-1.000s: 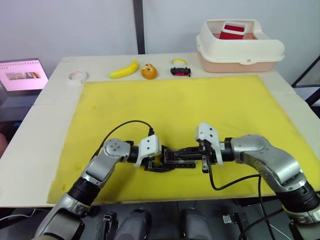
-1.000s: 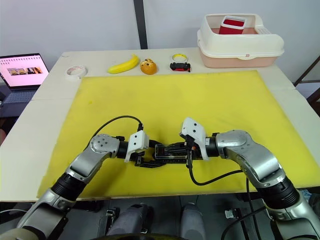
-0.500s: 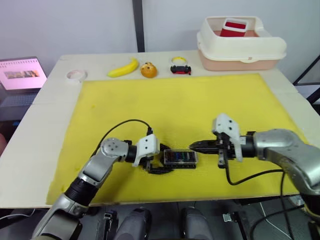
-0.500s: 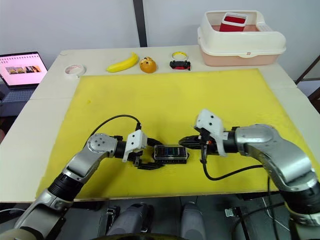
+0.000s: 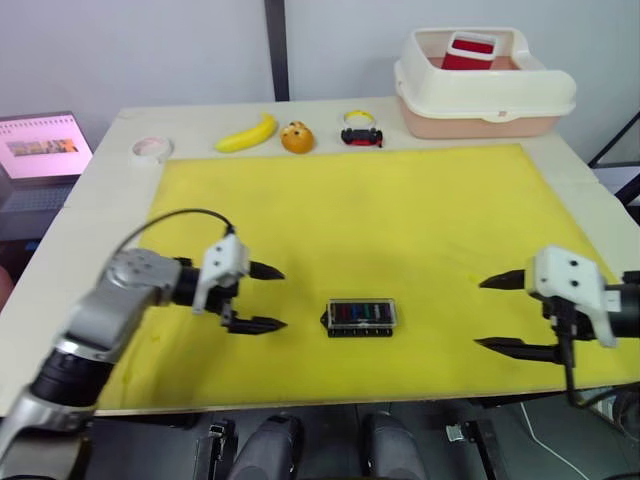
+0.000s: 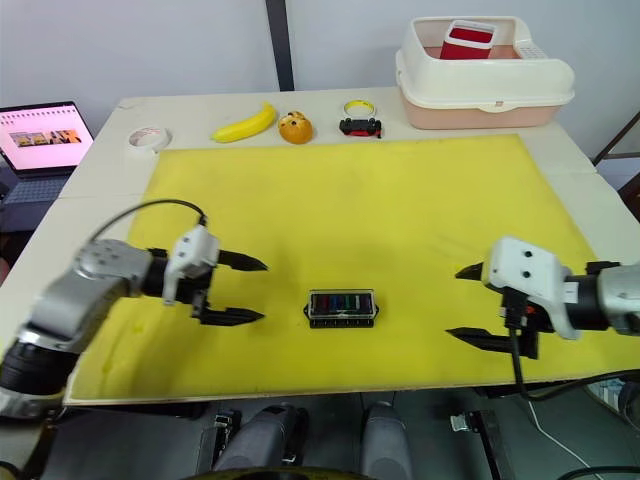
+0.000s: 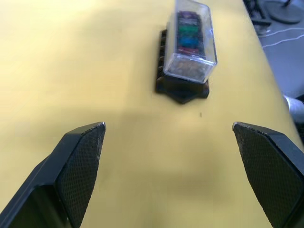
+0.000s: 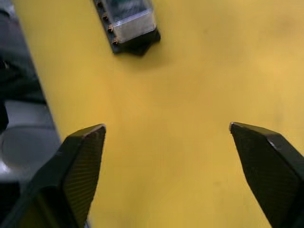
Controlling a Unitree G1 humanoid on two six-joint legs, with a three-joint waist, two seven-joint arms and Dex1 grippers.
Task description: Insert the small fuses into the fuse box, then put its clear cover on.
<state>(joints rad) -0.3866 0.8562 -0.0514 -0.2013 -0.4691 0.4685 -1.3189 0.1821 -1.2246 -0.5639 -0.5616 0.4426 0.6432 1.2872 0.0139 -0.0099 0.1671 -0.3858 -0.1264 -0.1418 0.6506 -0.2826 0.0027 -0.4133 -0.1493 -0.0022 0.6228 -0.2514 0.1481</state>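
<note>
The black fuse box (image 5: 362, 318) lies on the yellow mat (image 5: 350, 210) near its front edge, with the clear cover (image 7: 192, 40) sitting on top of it. A row of small fuses (image 7: 187, 29) in red, green and blue shows through the cover. My left gripper (image 5: 262, 297) hovers to the box's left, open and empty, fingers pointing at it. Far to the box's right, my right gripper (image 5: 498, 313) is open with nothing between its fingers (image 8: 80, 166).
Along the table's back edge lie a tape roll (image 5: 152, 150), a banana (image 5: 248, 138), an orange toy (image 5: 297, 141) and a black-and-red toy car (image 5: 361, 138). A cream tub (image 5: 483, 85) with a red item stands back right. A laptop (image 5: 40, 150) sits at the left.
Both grippers have let go of the fuse box and drawn apart, left one leftward, right one far to the right. The right gripper has opened. The box stays in place with its cover on.
</note>
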